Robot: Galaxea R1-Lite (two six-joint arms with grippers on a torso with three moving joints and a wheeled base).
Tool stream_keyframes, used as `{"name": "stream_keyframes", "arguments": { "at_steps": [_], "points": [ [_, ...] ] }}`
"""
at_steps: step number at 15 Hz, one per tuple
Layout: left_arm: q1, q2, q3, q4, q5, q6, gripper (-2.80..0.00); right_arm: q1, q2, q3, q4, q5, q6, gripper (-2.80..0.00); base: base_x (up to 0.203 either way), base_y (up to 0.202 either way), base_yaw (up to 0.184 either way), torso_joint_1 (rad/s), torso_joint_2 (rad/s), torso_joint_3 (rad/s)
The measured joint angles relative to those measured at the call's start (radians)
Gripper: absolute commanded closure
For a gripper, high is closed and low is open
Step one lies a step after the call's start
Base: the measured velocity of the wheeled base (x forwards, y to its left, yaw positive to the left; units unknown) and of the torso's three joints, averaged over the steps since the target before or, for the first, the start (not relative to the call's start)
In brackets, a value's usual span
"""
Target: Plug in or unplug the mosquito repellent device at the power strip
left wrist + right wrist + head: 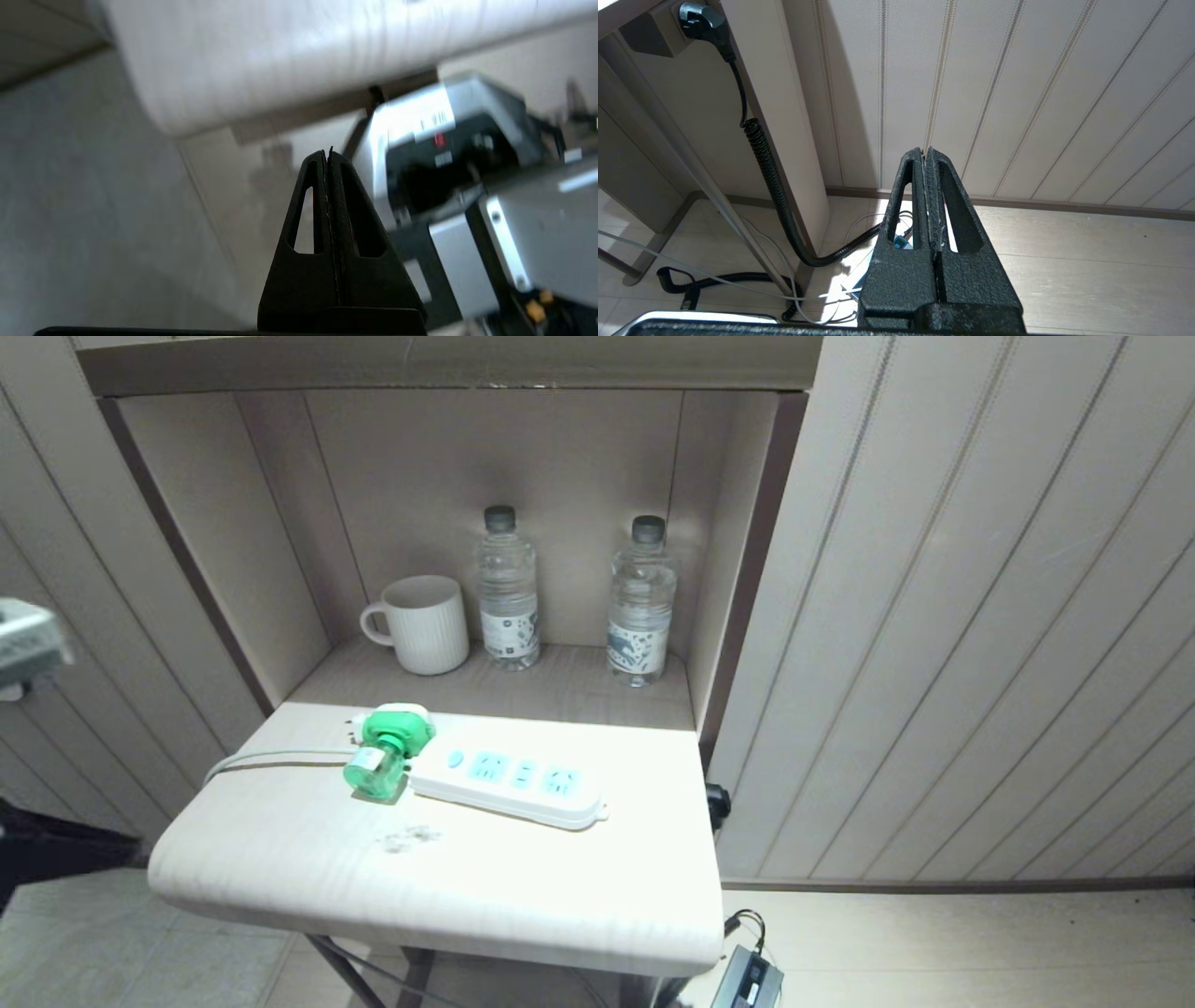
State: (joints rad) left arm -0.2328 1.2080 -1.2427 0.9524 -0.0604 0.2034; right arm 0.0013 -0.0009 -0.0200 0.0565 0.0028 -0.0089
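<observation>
Left gripper (327, 156) is clenched on nothing, low beside the white table's (280, 859) rounded edge. One mosquito repellent device (383, 751) lies tipped at the left end of one power strip (509, 784) on the tabletop. Behind stand one mug (425, 623) and two water bottles (508, 588). Right gripper (924, 154) is likewise clenched, held well above the floor.
</observation>
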Motion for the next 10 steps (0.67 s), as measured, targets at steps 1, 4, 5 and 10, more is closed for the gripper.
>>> {"name": "stream_keyframes", "arguments": {
  "at_steps": [1,4,5,10],
  "points": [
    [-0.03,0.075,-0.027,0.048,-0.003,-0.001,-1.52,0.0,0.0,0.0,0.0,0.0,0.0,0.0,0.0,0.0,0.0,0.0,0.0,0.0],
    [-0.117,0.253,-0.152,0.115,-0.015,-0.091,-2.8,0.0,0.0,0.0,0.0,0.0,0.0,0.0,0.0,0.0,0.0,0.0,0.0,0.0],
    [-0.136,0.293,-0.212,0.135,-0.014,-0.142,-2.8,0.0,0.0,0.0,0.0,0.0,0.0,0.0,0.0,0.0,0.0,0.0,0.0,0.0],
    [-0.166,0.443,-0.477,0.337,-0.004,-0.227,-2.8,0.0,0.0,0.0,0.0,0.0,0.0,0.0,0.0,0.0,0.0,0.0,0.0,0.0]
  ]
}}
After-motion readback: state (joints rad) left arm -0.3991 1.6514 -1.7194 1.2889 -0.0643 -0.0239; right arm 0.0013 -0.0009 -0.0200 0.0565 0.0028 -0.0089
